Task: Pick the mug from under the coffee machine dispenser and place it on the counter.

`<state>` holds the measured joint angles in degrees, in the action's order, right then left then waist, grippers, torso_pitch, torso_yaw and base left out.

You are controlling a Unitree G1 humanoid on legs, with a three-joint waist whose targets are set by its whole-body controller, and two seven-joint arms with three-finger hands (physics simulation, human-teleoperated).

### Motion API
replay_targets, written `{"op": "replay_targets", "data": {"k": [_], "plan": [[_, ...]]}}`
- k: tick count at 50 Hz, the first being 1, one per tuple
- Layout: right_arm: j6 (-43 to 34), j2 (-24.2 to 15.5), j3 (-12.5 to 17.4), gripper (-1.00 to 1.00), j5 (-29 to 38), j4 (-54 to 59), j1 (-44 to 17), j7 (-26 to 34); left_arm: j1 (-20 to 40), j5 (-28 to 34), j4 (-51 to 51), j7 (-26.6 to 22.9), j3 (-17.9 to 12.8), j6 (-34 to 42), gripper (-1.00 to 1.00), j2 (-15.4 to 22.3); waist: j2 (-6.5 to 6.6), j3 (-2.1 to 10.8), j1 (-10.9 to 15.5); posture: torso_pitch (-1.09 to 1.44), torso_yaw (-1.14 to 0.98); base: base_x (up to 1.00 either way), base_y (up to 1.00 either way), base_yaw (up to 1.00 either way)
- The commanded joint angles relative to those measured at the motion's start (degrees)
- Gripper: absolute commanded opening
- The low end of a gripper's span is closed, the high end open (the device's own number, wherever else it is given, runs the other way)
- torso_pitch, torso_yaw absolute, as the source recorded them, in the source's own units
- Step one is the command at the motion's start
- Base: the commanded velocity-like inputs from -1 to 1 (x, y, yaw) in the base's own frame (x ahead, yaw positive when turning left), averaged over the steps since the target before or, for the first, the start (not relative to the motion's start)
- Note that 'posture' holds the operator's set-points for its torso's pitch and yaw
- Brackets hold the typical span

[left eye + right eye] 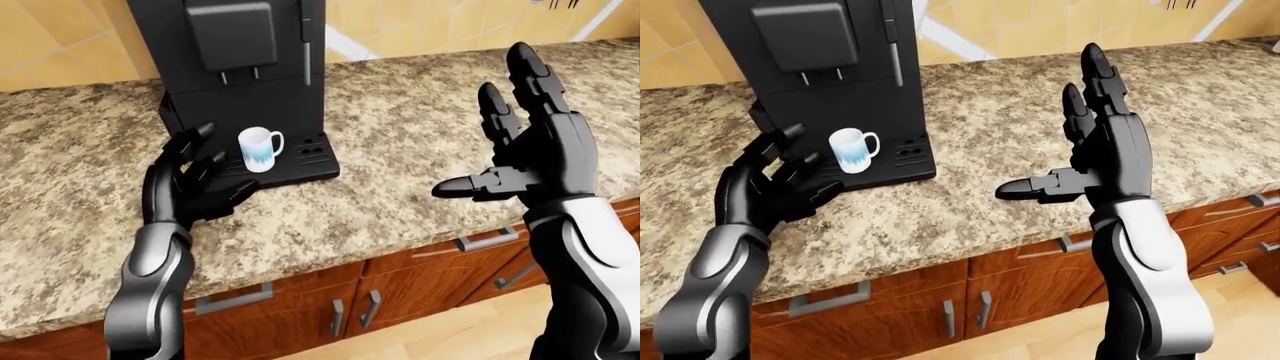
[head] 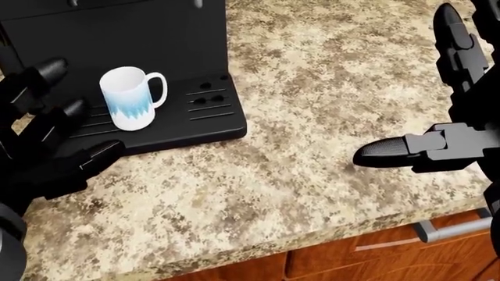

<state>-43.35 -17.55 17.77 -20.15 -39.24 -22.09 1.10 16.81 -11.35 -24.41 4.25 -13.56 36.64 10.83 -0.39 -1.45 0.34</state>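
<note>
A white mug with a blue pattern stands upright on the drip tray of the black coffee machine, under its dispenser, handle to the right. My left hand is open, fingers spread, just left of the mug and apart from it. My right hand is open and empty, raised above the counter well to the right of the machine.
The speckled granite counter runs across all views, with wooden cabinet doors and metal handles below its near edge. A tiled wall rises behind the machine.
</note>
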Motion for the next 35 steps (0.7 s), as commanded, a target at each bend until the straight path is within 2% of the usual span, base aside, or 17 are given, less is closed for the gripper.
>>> {"op": "replay_targets", "data": {"k": [1, 9, 22, 27, 35], "plan": [[1.6, -0.6, 0.6, 1.00, -0.1, -1.6, -1.2, 0.0, 1.3, 0.1, -2.0, 0.0, -0.2, -1.8, 0.47, 0.4, -0.02, 1.17, 0.0, 0.00, 0.00, 0.00, 0.00, 0.00], [1.2, -0.8, 0.8, 1.00, -0.4, -1.8, -1.5, -0.1, 2.7, 0.0, -1.5, 0.5, 0.5, -1.3, 0.51, 0.3, -0.10, 1.18, 0.0, 0.00, 0.00, 0.00, 0.00, 0.00], [1.3, -1.1, 0.8, 1.00, -0.8, -1.5, -1.8, -0.6, 7.6, 0.6, 2.2, 0.3, 2.5, -1.7, 0.43, 0.4, -0.27, 1.15, 0.1, 0.00, 0.00, 0.00, 0.00, 0.00], [1.3, -1.1, 0.8, 1.00, -0.9, -1.6, -1.7, -0.5, 7.8, 1.1, 3.7, 0.2, 3.0, -2.8, 0.50, 0.0, -0.28, 1.15, 0.1, 0.00, 0.00, 0.00, 0.00, 0.00], [1.1, -1.0, 1.0, 1.00, -1.2, -2.1, -1.5, -0.5, 9.6, 1.6, 5.6, 0.4, 4.0, -3.4, 0.49, -0.8, -0.42, 1.14, 0.1, 0.00, 0.00, 0.00, 0.00, 0.00]]}}
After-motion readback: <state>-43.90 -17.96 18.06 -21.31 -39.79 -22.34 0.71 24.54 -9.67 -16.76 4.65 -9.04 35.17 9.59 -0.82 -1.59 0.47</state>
